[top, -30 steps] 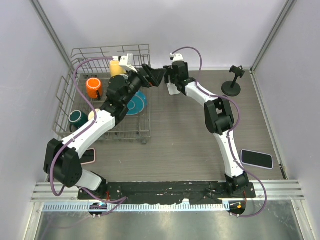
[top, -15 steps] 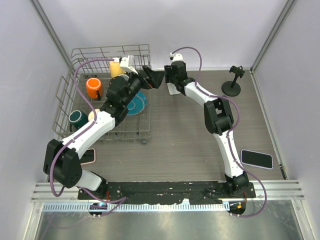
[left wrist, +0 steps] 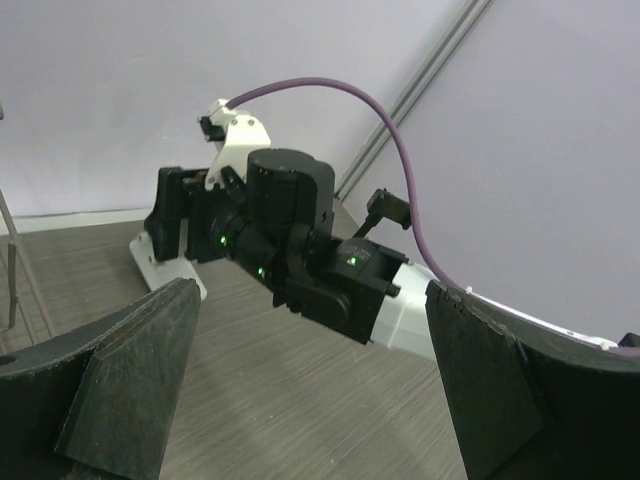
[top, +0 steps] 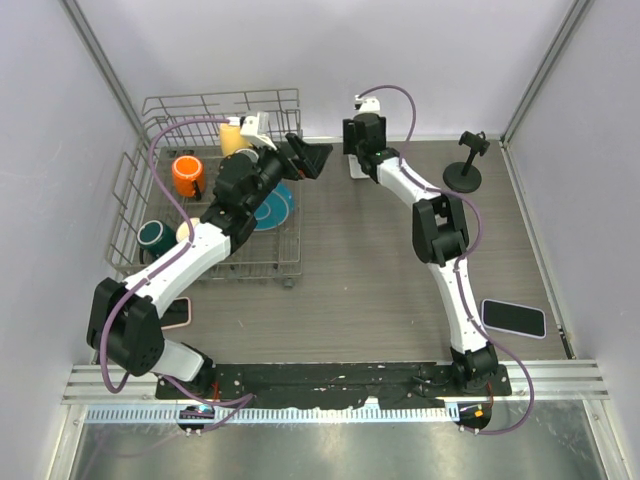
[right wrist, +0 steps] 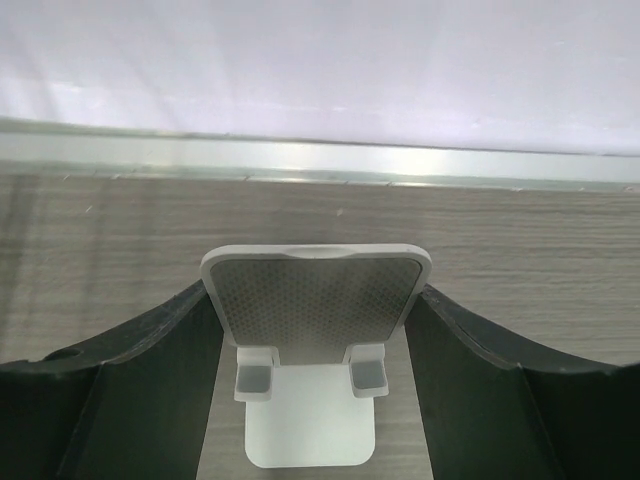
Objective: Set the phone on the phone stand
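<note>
A white phone stand [top: 357, 168] stands at the back of the table. In the right wrist view the stand [right wrist: 318, 310] sits between my right gripper's fingers, which press on both sides of its back plate. My right gripper [top: 358, 155] [right wrist: 315, 297] is shut on it. A black phone [top: 513, 318] lies flat at the near right. A pink-edged phone [top: 177, 313] lies at the near left, partly under my left arm. My left gripper [top: 310, 155] [left wrist: 320, 400] is open and empty, held left of the stand [left wrist: 165, 272] and facing the right wrist.
A wire dish rack [top: 150, 105] at the back left holds an orange mug [top: 187, 175], a yellow cup [top: 234, 136], a teal mug [top: 153, 235] and a blue plate [top: 276, 206]. A black clamp stand [top: 463, 172] is at the back right. Walls enclose three sides.
My right gripper has moved right and toward the back wall, and the white stand has shifted with it. The left gripper has hardly moved.
</note>
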`<state>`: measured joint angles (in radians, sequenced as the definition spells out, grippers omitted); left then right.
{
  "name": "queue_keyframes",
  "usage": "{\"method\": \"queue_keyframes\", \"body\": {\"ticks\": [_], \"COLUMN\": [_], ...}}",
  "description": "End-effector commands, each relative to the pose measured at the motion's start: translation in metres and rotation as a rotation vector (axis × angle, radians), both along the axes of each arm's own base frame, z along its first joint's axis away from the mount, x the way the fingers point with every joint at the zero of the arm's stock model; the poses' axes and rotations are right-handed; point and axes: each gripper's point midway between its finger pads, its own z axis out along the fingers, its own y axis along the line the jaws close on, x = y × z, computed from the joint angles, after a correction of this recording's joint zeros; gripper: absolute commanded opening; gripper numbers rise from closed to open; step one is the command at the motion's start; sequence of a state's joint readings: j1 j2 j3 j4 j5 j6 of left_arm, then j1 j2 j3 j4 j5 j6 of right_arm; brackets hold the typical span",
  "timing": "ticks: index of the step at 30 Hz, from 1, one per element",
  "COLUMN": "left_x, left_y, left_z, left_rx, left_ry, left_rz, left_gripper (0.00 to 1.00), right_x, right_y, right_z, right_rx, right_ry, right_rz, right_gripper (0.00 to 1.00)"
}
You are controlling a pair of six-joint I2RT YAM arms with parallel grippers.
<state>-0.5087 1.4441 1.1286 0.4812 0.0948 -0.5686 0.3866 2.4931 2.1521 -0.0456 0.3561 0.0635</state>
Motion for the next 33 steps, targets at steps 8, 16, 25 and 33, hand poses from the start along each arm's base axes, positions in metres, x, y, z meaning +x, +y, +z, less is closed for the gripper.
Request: {"method": "queue_keyframes", "body": {"ticks": [8,16,25,33], "left_x": [-0.003,-0.005,-0.010,-0.012], "left_y": [-0.004,-0.005,0.002,0.006], "left_z": [0.014,0.013,0.019,0.019], "left_rx": [-0.039,-0.037,-0.034,-0.020], "left_ry": [-0.031,-0.028,-0.046,-0.051], "left_rz": [-0.034,-0.040,-0.026,-0.011], "left_gripper": [1.00,1.00,1.00,1.00], "right_x": [0.026,0.020,0.020,0.017], "right_y": [-0.025,-0.022,-0.023,-0.023], "right_z": [0.046,0.044,0.033,0.033], "right_rx": [0.051,0.013,0.009,0.007], "right_ry": [-0.095,-0.089,-0.065,-0.060], "right_rz": [-0.082,-0.067,-0.087,-0.089], "right_gripper": [0.01,0.01,0.01,0.32]}}
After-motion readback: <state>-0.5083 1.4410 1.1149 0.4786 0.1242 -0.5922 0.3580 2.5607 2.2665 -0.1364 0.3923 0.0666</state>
